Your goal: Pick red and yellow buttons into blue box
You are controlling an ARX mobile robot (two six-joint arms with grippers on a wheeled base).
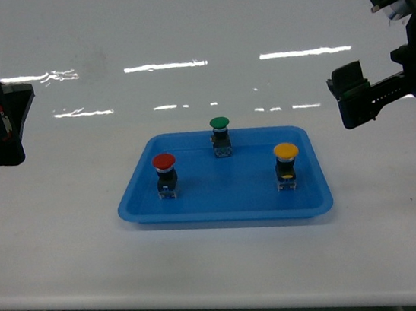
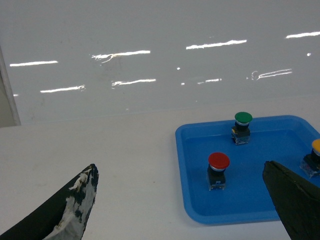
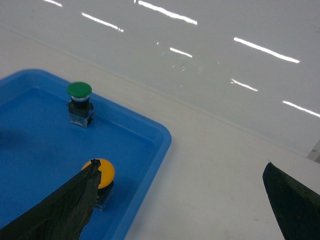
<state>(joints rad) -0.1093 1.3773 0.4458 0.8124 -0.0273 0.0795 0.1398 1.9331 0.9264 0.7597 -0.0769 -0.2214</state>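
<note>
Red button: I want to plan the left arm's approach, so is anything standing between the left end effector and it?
Nothing visible does. The left end effector hangs open above the table, and the red button stands upright alone in the blue box, apart from the green button and yellow button.

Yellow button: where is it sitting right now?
In the head view the yellow button stands upright on the right side of the blue tray, right of the red button and nearer than the green button.
</note>
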